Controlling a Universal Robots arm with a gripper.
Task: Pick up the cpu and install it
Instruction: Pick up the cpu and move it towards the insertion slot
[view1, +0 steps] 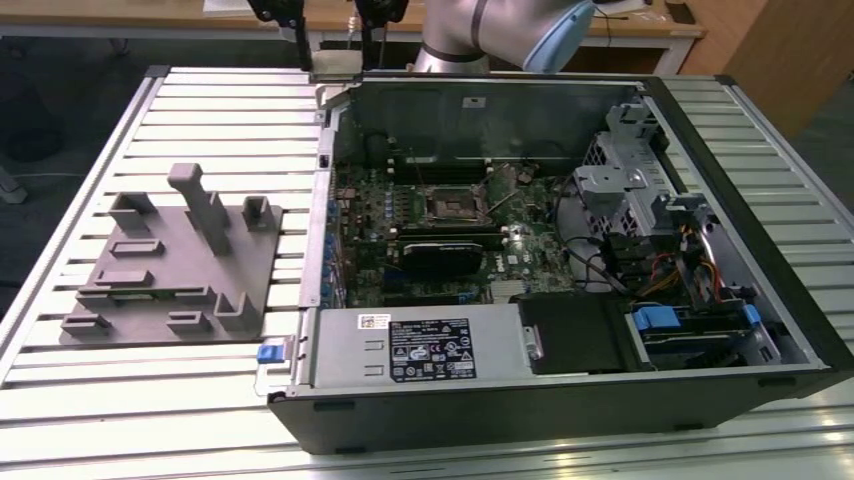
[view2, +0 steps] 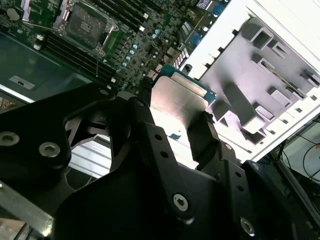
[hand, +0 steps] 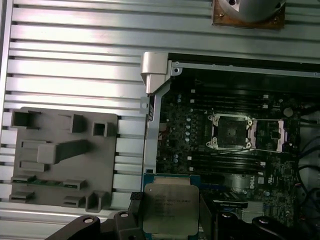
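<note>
Gripper (hand: 171, 217) tight on cpu (hand: 167, 200) above slatted alu table (view1: 200, 110), open PC case (view1: 747, 150), wood desk (view1: 641, 28) behind.

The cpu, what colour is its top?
Shiny silvery grey, with a thin blue-green edge. The first wrist view shows the cpu best.

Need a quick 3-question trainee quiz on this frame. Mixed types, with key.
1. True or false: the pincer is shut on the cpu.
2. Relative to the computer case, the grey fixture sits: A) inside it; B) outside it, on the slatted table, at the exterior view's left; C) on top of it.
3. Fill in: in the first wrist view, the motherboard socket is ____ (empty/occupied).
Key: 1 true; 2 B; 3 empty.
</note>
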